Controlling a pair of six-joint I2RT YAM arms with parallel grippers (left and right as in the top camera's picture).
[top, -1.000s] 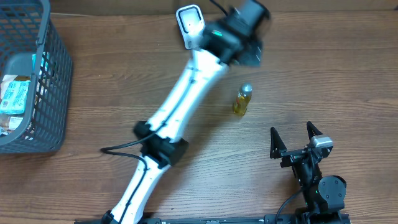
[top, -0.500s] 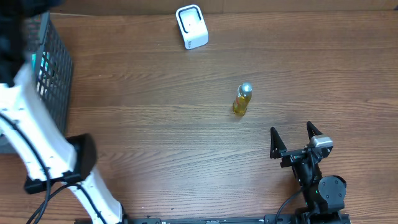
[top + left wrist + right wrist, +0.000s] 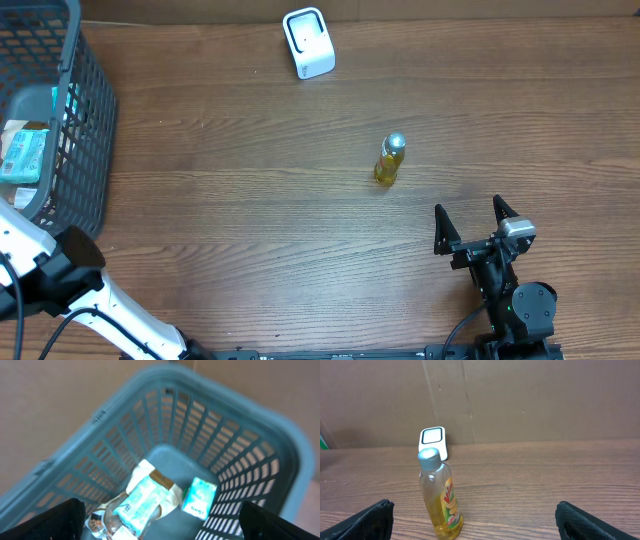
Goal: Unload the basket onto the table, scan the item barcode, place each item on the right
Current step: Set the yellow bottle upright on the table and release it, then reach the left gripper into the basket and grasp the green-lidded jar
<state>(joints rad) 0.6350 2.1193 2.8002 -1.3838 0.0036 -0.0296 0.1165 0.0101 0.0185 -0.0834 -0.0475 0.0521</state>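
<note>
Bottle (image 3: 390, 160) upright ahead of released right hand (image 3: 468, 207), left hand (image 3: 161, 527) released above basket (image 3: 240, 430)

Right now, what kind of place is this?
Probably a pretend shop checkout on a wooden table: a white barcode scanner, a grey basket holding packets, and a yellow bottle standing out.

The brown wood-grain counter (image 3: 250, 200) carries a grey-blue plastic mesh basket (image 3: 92, 130) at its left edge, a white rectangular scanner (image 3: 308, 43) at the far edge, and a clear yellow-liquid bottle (image 3: 390, 160) standing upright.
</note>
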